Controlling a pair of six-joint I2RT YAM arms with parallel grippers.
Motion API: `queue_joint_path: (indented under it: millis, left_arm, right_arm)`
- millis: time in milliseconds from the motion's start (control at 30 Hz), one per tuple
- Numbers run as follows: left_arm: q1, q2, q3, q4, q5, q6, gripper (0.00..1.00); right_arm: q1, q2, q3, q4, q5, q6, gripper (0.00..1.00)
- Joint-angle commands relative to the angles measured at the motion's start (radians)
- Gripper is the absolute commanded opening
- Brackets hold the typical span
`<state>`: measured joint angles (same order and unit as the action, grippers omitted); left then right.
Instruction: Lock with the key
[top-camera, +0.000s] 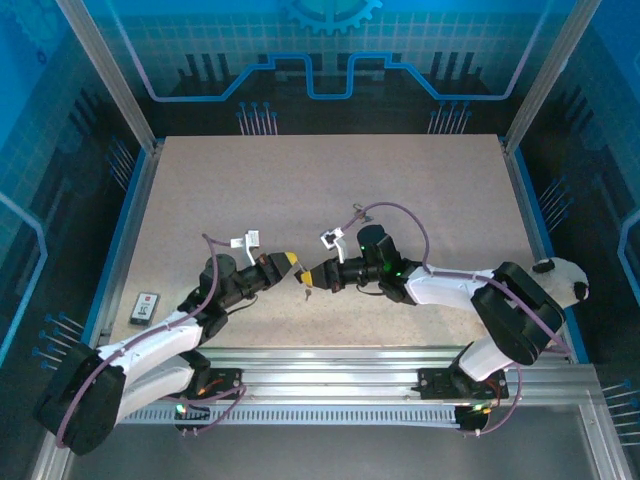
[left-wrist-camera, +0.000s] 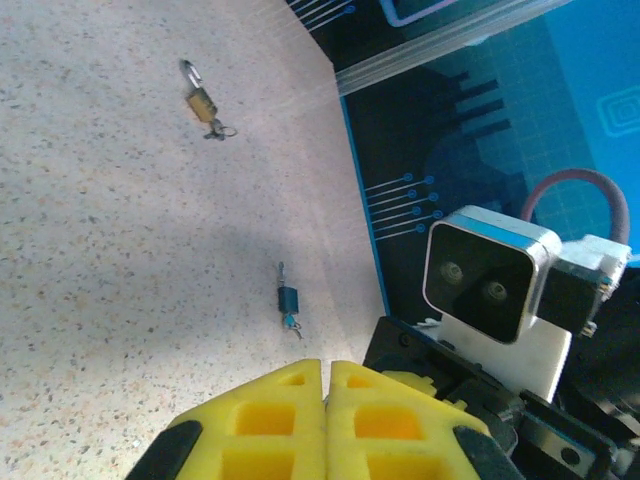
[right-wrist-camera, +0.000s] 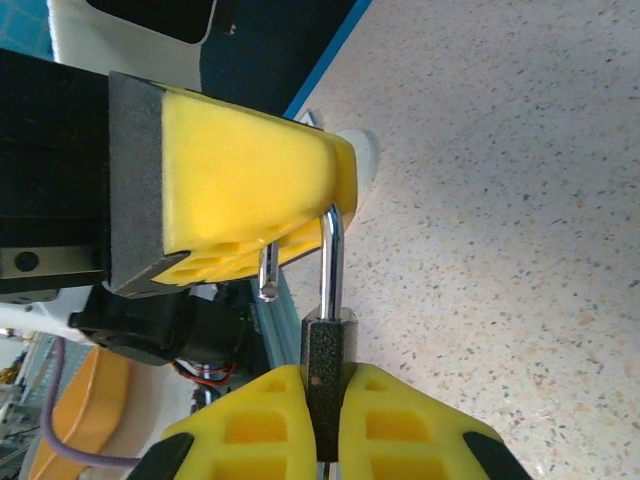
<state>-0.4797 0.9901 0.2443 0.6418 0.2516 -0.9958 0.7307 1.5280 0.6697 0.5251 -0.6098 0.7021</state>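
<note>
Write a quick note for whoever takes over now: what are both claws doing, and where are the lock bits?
Left claw: shut, empty as far as shows, its pad at the top of the shackle.
Right claw: shut on the dark padlock, shackle open, one leg free.
On the table: a brass padlock and a small blue-headed piece, likely the key.
Done: dark padlock gripped.
Left: close the shackle, fetch the key, turn it.

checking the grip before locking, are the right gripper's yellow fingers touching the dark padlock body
Touching. The right wrist view shows the dark, textured metal padlock body pinched between the right gripper's yellow foam fingers, with no gap on either side.
</note>
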Motion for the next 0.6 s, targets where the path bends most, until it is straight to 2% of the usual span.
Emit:
queue_joint_path:
  millis: [0, 267, 567]
  left_arm:
    - [0.012, -0.021, -0.038, 0.083, -0.06, 0.039, 0.0]
    - [0.012, -0.042, -0.079, 0.168, -0.063, 0.052, 0.0]
    - [0.007, -0.057, -0.113, 0.247, -0.069, 0.074, 0.0]
  right_arm:
    - [-0.032, -0.04, -0.031, 0.082, -0.109, 0.058, 0.0]
    - [-0.05, -0.042, -0.045, 0.194, -0.196, 0.151, 0.0]
    - [-0.051, -0.046, -0.046, 0.233, -0.244, 0.201, 0.0]
